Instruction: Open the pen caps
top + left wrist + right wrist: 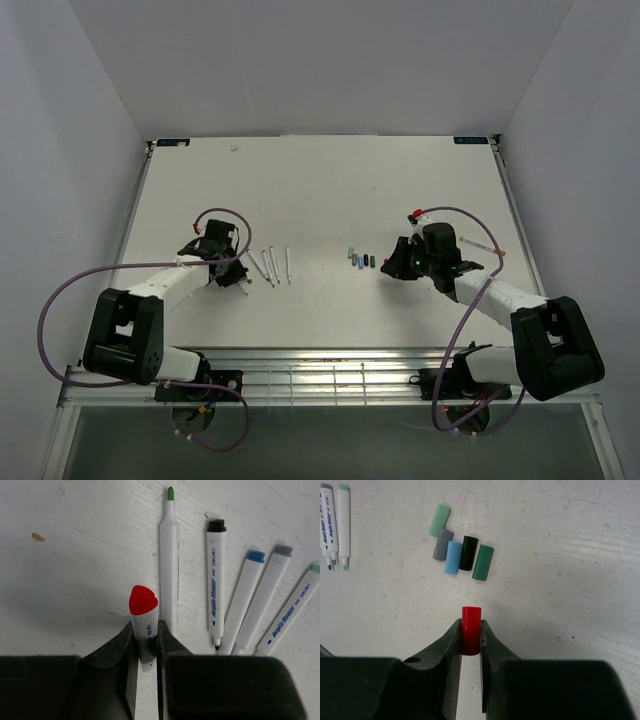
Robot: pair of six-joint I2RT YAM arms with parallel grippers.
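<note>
— What about the left tool (146, 639)?
— It is closed on a thin white plastic marker with a red end (144, 602). Five more white plastic markers (216, 580) lie just beside it on the white table (75, 570).
— And the right tool (470, 636)?
— Clamped on a short red plastic cap (471, 620). Five loose plastic caps (466, 553), pale green, grey, blue, black and dark green, lie together on the table nearby.

White table (320, 190) with a cluster of five loose pen caps (468, 553) and a row of uncapped white pens (216, 580)
</note>
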